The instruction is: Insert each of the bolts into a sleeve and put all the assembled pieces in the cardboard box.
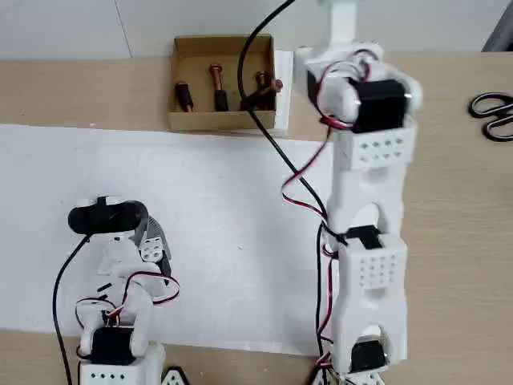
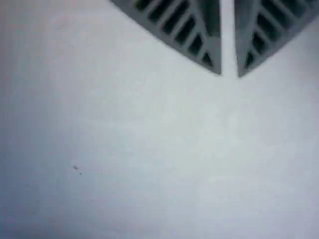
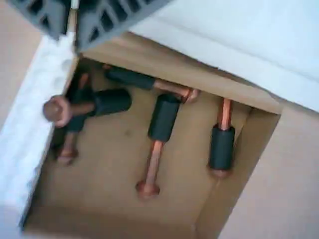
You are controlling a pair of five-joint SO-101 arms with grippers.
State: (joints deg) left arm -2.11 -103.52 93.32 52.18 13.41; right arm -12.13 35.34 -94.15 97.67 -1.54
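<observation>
Stretched out nearly straight along the right side of the table (image 1: 449, 241), from the near edge up to the cardboard box (image 1: 220, 120) at the far edge. Ends with the right gripper (image 3: 74, 31) hanging over the box's right wall, just above a white foam strip (image 3: 35, 114) set against that wall. Closed there to a thin slit, with nothing between the fingers (image 3: 107, 15).

Folded up tight on the left side, close to its own base, wrist bent downward. Points the left gripper (image 2: 229, 73) straight at the white paper sheet (image 1: 224, 208), just above it and well apart from the box. Pressed almost together as well, with only a narrow sliver of paper between the ribbed grey tips, and holding nothing.

Inside the box: copper bolts pushed through black sleeves. Easy to pick out one assembled piece (image 3: 221, 144) lying beside a wall, a second piece (image 3: 162, 119) next to it near the middle, and a third piece (image 3: 132, 78) lying along another wall, close against the second's sleeve end. Cannot count for sure the crossed pieces (image 3: 82, 107) piled in the corner under the right gripper.

Far off to the right on bare table, well apart from everything else: scissors (image 1: 493, 114).
</observation>
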